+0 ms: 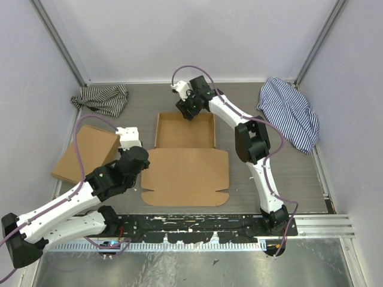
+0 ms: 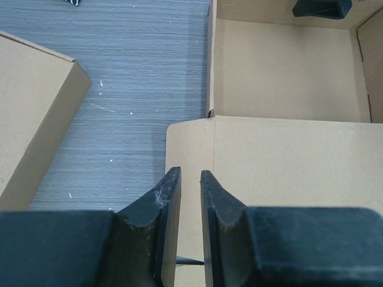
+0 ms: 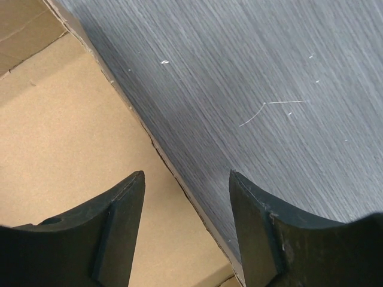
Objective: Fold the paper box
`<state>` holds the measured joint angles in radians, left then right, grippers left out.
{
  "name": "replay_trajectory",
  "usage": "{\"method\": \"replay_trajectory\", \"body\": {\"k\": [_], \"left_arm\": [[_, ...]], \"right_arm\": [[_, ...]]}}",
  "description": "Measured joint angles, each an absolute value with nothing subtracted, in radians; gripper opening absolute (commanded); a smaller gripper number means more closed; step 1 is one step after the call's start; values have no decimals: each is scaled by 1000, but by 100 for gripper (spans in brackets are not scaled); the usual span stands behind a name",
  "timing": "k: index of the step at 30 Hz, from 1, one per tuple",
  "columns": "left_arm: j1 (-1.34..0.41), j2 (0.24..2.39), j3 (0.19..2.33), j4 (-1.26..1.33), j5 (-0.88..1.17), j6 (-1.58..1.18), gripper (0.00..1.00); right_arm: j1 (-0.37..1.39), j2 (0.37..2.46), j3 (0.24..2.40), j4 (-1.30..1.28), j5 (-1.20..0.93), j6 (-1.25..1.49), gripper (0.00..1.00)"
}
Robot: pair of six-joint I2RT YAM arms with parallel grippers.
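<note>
No legible text, labels or numbers anywhere. The plain brown die-cut cardboard paper box (image 1: 185, 170) is unprinted, as is the flat brown ready-made cardboard box (image 1: 87, 152).

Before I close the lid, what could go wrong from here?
The left claw sits only at the paper box's left lid edge, so lifting there may twist the lid. The right claw, open, straddles the tray's far wall; that wall could splay outward.
</note>
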<state>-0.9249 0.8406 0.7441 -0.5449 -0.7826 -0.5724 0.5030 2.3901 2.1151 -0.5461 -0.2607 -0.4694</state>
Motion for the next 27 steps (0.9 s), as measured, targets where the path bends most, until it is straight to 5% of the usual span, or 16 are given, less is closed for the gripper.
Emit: {"method": "replay_trajectory", "body": {"k": [5, 13, 18, 27], "left_arm": [[-925, 842, 744, -545, -782, -580, 27], [-925, 828, 744, -557, -772, -593, 27], [-925, 795, 744, -558, -755, -609, 27], [-925, 783, 744, -558, -706, -627, 27]], "right_arm": [[503, 2408, 2117, -556, -282, -461, 56], [496, 2429, 2115, -562, -207, -357, 16], [461, 2374, 2025, -554, -153, -184, 4], [355, 1852, 1295, -561, 10, 319, 23]]}}
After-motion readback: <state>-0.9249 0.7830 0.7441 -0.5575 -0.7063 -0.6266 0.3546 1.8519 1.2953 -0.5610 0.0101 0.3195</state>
